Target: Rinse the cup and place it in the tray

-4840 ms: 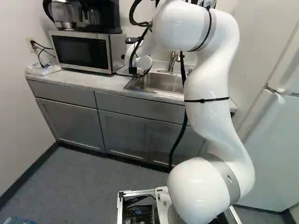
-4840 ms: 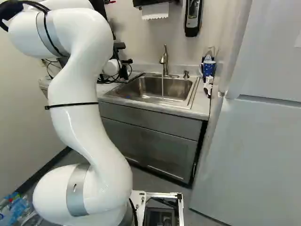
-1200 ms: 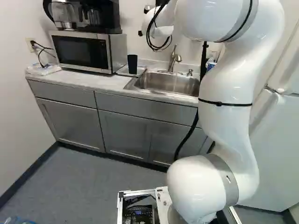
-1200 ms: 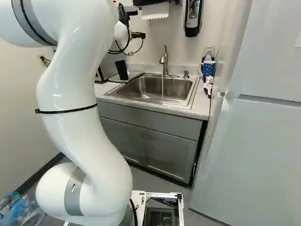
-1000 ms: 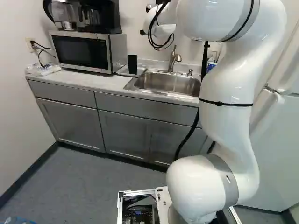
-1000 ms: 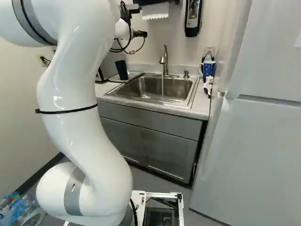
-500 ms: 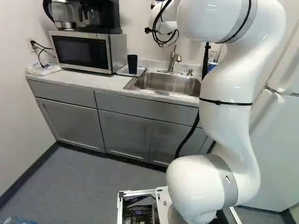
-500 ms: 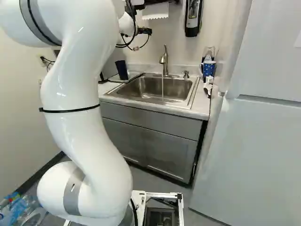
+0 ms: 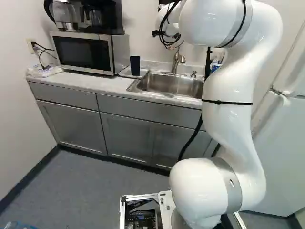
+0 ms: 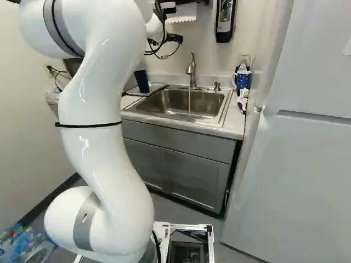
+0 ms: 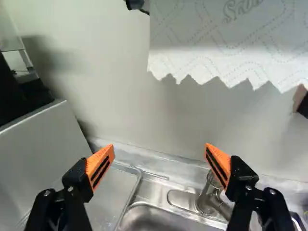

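The black gripper [image 10: 167, 7] shows only partly beyond the arm, high near the paper towel in the right base view. Seen from the wrist, the gripper [image 11: 160, 156] is open, fingers wide apart, nothing between them. The dark cup [image 9: 135, 66] stands upright in the shallow tray [image 10: 158, 87], left of the sink. The cup is outside the wrist view, but part of the tray [image 11: 108, 197] shows near one finger. A thin stream of water falls from the faucet [image 10: 191, 71] into the sink [image 10: 175, 103]; the other finger overlaps the faucet in the wrist view.
A microwave [image 9: 83, 52] with a coffee maker on top stands left of the tray. Paper towel [image 11: 221, 43] hangs on the wall ahead of the gripper. A blue mug [image 10: 243, 80] is right of the sink, beside the fridge [image 10: 290, 175]. Bottles lie on the floor at left.
The arm has risen from low over the tray and swung right, bringing the cup into sight. Over the last second its wrist kept moving right. Cup, tray and base have stayed put since then.
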`<state>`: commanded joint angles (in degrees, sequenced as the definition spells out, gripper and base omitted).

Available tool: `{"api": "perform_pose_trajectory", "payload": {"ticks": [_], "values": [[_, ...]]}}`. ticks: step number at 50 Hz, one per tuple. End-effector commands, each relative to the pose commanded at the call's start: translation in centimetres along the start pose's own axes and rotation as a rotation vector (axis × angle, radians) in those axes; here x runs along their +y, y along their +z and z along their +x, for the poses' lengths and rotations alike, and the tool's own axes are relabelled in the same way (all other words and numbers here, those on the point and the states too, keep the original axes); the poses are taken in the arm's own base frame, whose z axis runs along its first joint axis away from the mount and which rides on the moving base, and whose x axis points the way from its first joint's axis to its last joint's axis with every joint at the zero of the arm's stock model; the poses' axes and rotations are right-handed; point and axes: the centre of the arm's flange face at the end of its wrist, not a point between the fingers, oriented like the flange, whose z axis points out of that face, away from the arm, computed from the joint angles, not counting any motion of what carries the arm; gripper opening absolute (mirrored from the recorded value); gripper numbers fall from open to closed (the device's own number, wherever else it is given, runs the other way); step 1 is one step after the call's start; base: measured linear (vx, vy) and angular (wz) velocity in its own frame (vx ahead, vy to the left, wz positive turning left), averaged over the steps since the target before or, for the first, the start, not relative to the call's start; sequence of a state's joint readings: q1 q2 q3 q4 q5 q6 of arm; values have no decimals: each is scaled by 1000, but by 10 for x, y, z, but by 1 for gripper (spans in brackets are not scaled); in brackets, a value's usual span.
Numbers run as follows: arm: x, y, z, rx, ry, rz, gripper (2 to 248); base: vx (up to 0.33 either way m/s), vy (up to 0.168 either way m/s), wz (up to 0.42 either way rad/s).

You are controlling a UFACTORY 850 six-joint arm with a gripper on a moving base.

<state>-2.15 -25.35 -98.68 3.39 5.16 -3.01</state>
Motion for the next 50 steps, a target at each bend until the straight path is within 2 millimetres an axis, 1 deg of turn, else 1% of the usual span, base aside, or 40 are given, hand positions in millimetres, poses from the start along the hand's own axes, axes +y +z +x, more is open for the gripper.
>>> {"api": "perform_pose_trajectory", "payload": {"ticks": [18, 36, 50], "values": [[26, 24, -1, -3, 21, -35, 247, 0, 0, 0], [52, 40, -4, -24, 45, -67, 247, 0, 0, 0], [65, 54, -6, -34, 63, -81, 247, 0, 0, 0]]}}
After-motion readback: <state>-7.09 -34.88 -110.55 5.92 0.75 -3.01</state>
